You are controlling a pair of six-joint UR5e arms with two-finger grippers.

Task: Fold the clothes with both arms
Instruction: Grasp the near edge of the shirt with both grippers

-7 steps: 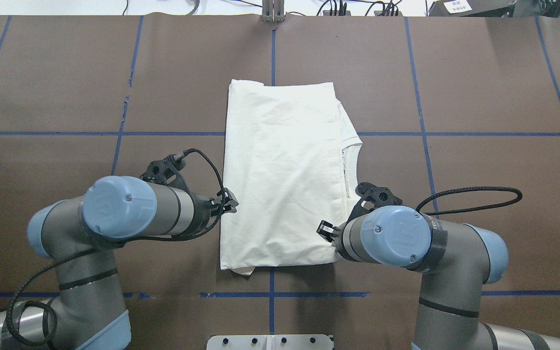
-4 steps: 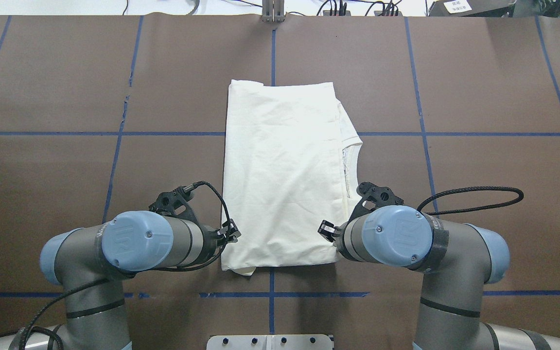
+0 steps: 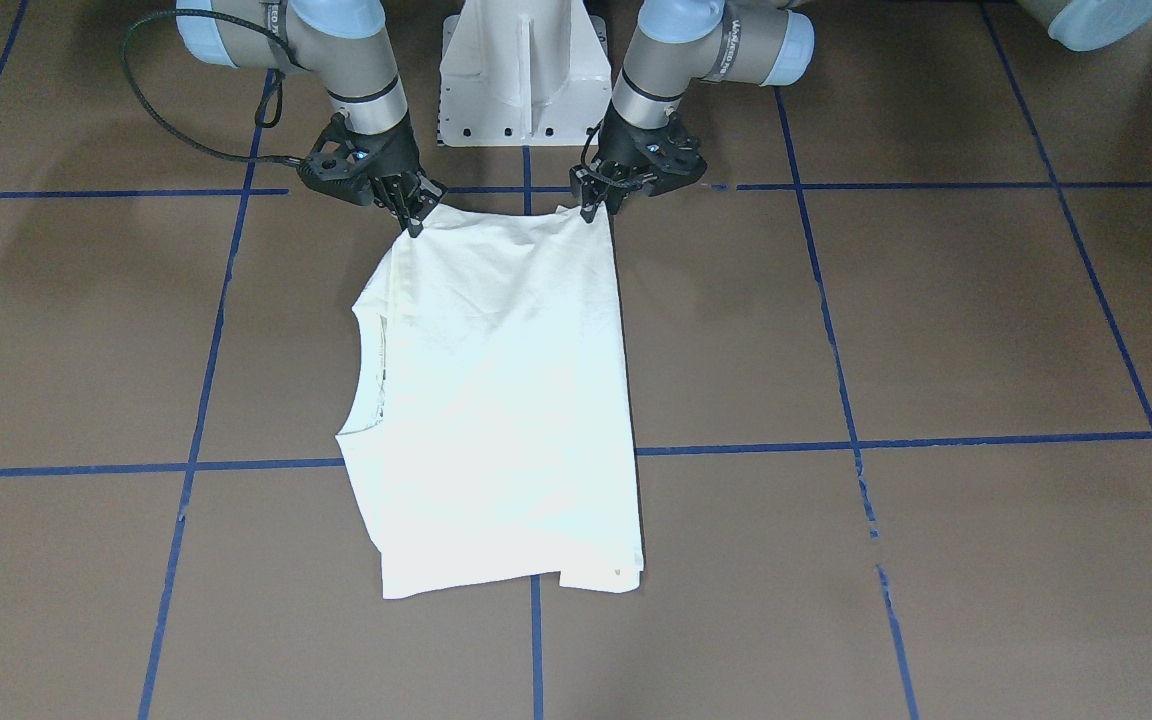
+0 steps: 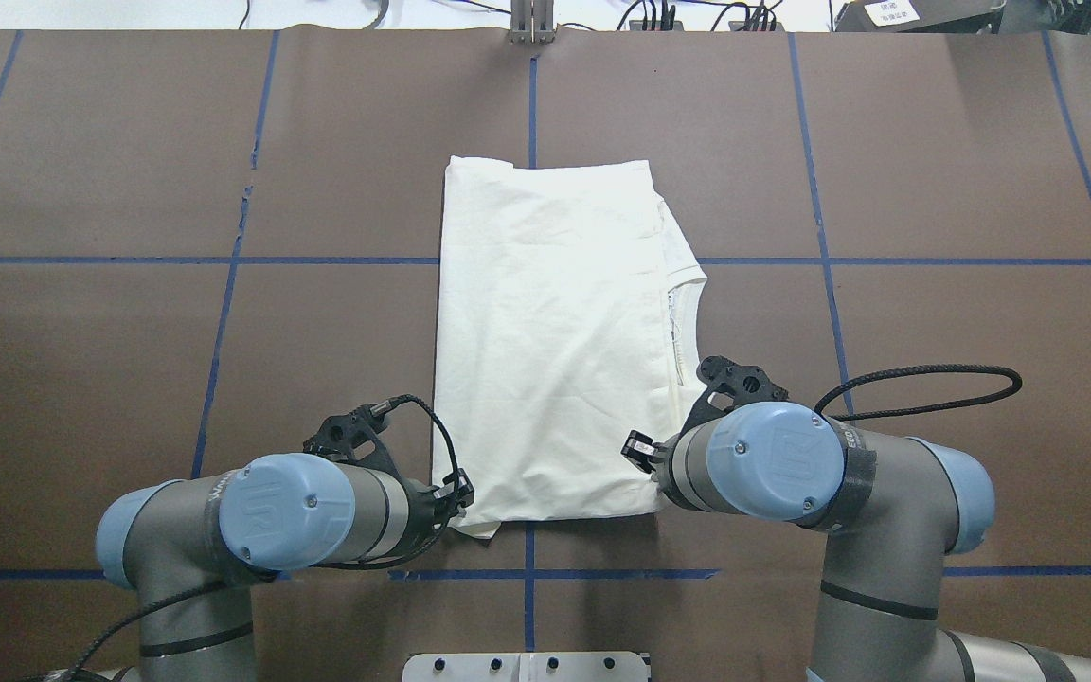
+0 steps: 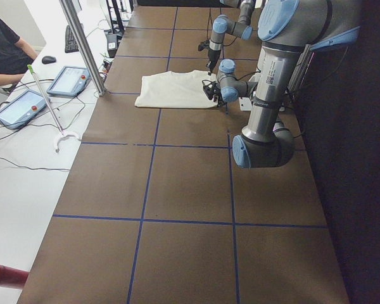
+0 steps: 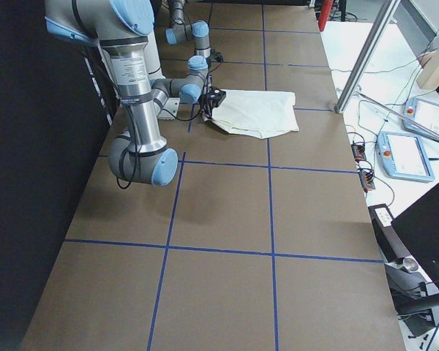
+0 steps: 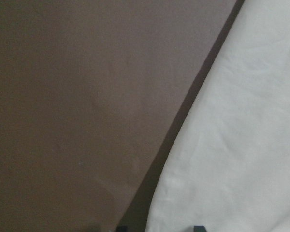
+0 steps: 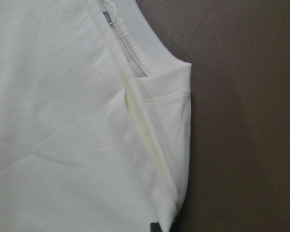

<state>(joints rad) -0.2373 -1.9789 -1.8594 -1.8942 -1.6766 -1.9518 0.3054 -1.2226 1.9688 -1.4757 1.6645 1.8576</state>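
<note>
Shirt (image 4: 545, 350) lies flat, folded, plain side up, mid brown table (image 4: 129, 332). You see left arm (image 4: 290, 511) bent low, wrist pointing down at shirt corner near robot. Left gripper (image 3: 591, 207) wide, cloth edge between fingers. Right arm (image 4: 773, 461) bent same way at other near corner. Right gripper (image 3: 414, 218) narrow, pinching cloth there. Neck hole on right arm's side.

one cream shirt (image 4: 545, 350); two arms, left arm (image 4: 290, 511) and right arm (image 4: 773, 461); one table (image 4: 934, 142).
</note>
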